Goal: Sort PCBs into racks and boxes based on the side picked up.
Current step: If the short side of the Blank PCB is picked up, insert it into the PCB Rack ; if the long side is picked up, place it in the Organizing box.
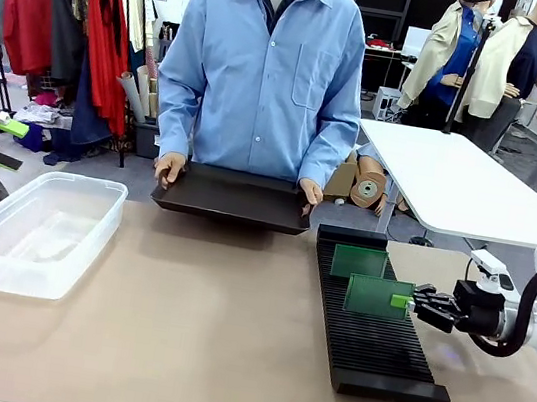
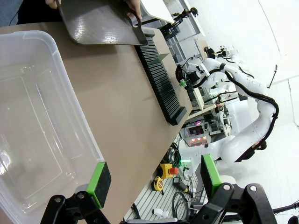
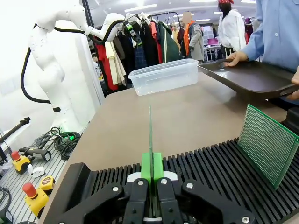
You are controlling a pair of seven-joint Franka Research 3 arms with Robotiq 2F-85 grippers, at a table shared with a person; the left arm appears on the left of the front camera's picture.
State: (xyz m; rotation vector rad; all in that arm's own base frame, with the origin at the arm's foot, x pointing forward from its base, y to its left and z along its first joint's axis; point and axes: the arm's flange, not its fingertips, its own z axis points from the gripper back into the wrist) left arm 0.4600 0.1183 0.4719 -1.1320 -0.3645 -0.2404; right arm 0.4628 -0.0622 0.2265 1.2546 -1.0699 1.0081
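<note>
Right gripper: my right gripper [image 1: 413,304] has its green pads pressed flat onto the edge of one PCB [image 1: 378,297], which I hold upright over the middle of the rack [image 1: 377,323]. In the right wrist view this board is a thin line running straight out from between the pads [image 3: 151,169].
Board in hand: its lower edge is at the slots; I cannot tell whether it is seated in one yet.
Board already racked: a second PCB [image 1: 358,262] stands upright in the rack's far end, near the person, apart from the one I hold.
Left gripper: my left gripper [image 2: 154,179] hangs spread wide with nothing between its fingers, just past the near corner of the clear box [image 2: 32,130].
Box: it sits at the table's left side, well apart from the rack, and I see no board inside it.
Person: both hands [image 1: 168,167] hold a shallow black tray [image 1: 236,197] at the far edge of the table; I see nothing lying on it.
Progress, my judgement: one board racked, a second nearly so, none boxed. What is left is releasing this board; I see no further boards waiting.
</note>
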